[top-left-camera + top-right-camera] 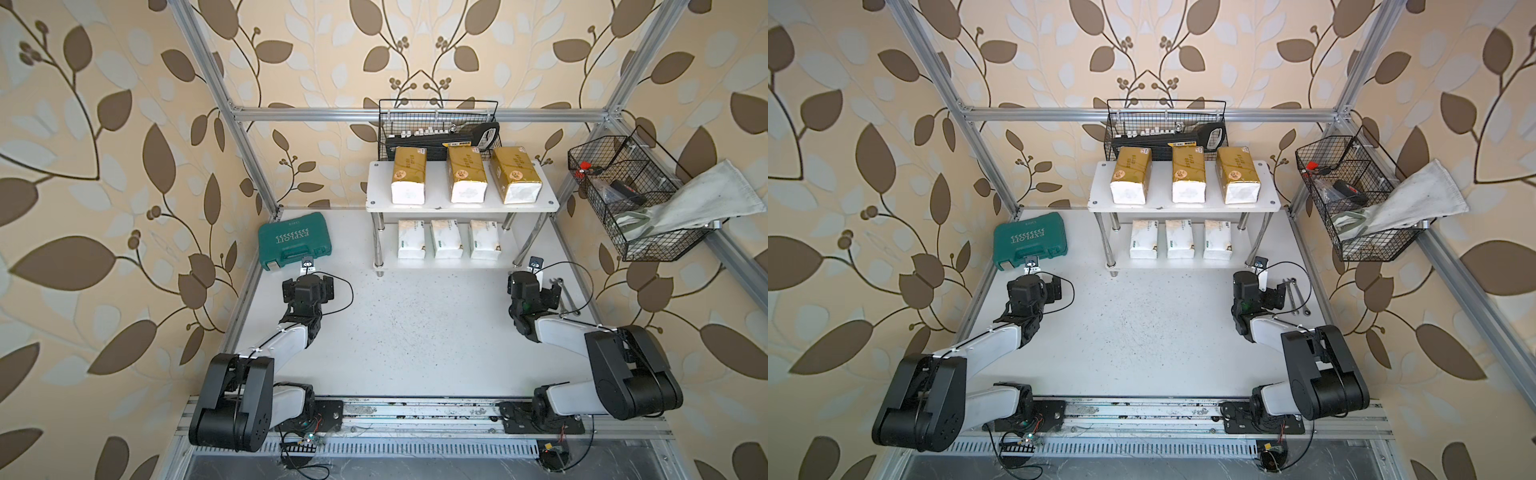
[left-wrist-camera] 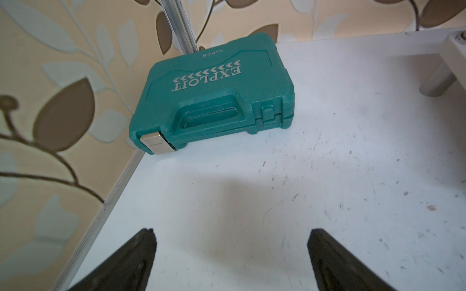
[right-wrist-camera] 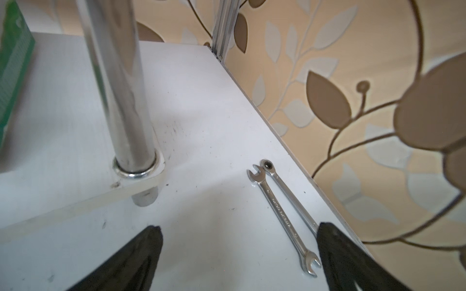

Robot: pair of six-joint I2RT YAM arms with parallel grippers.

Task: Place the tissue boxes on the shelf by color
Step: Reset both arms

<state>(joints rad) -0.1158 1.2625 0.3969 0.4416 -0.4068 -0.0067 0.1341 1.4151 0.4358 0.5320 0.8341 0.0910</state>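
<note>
In both top views the white two-tier shelf point(image 1: 461, 204) point(image 1: 1183, 206) stands at the back of the table. Three gold tissue boxes point(image 1: 466, 174) lie side by side on its upper board. Three white ones with green print point(image 1: 446, 240) sit in a row on the lower board. My left gripper point(image 2: 232, 234) is open over bare table, short of the shelf and to its left. My right gripper point(image 3: 238, 229) is also open and empty, just outside the shelf's front right chrome leg point(image 3: 121, 88). The green edge of one white box point(image 3: 12, 75) shows beside that leg.
A teal tool case point(image 1: 293, 240) point(image 2: 214, 100) lies at the back left, ahead of my left gripper. Two wrenches point(image 3: 282, 214) lie by the table's right edge, beside a right fingertip. A black wire basket point(image 1: 438, 129) hangs behind the shelf. Another basket point(image 1: 631, 199), with a cloth point(image 1: 706, 199), hangs at the right.
</note>
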